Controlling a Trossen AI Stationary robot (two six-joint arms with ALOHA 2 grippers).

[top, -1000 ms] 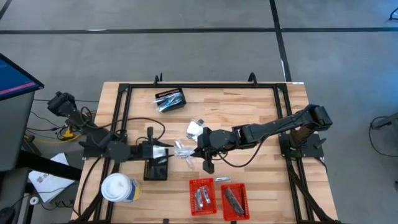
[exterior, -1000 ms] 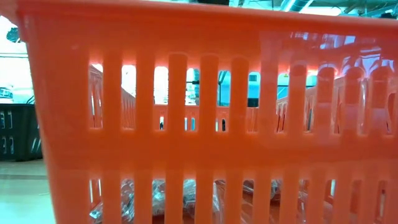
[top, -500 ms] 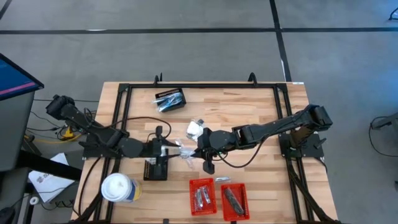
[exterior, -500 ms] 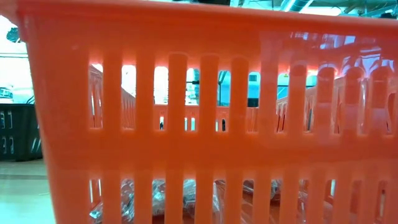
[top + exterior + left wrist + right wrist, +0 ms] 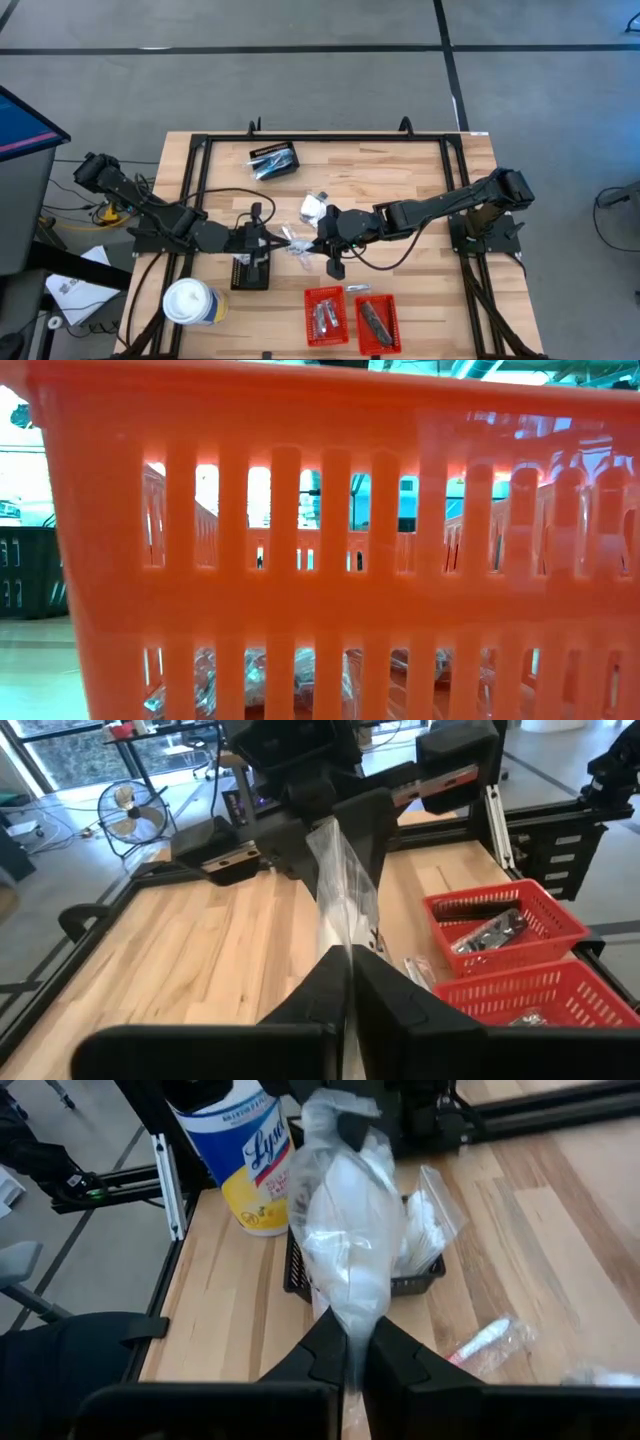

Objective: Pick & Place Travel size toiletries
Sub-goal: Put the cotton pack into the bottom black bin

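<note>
Two grippers meet at the middle of the table over one clear-wrapped packet (image 5: 295, 240). The left gripper (image 5: 268, 238), half open a second ago, has now shut its fingers on the packet's 9 o'clock edge; its wrist view shows the thin film pinched flat between closed fingertips (image 5: 345, 982). The right gripper (image 5: 322, 236), reaching in from 3 o'clock, stays clamped on the same packet's other end, the white contents bulging above its closed fingers (image 5: 352, 1342). The packet thus hangs stretched between both arms, clear of the wood. That fresh left-hand grip looks like the start of a handover, or of a pull to open the wrap. At 12 o'clock sits a black basket (image 5: 274, 159) already holding silvery items; just beside the right gripper lies another white packet (image 5: 314, 207). At 6 o'clock stand two red baskets (image 5: 352, 320), partly filled, and at 7 o'clock a white-lidded canister of Lysol wipes.
</note>
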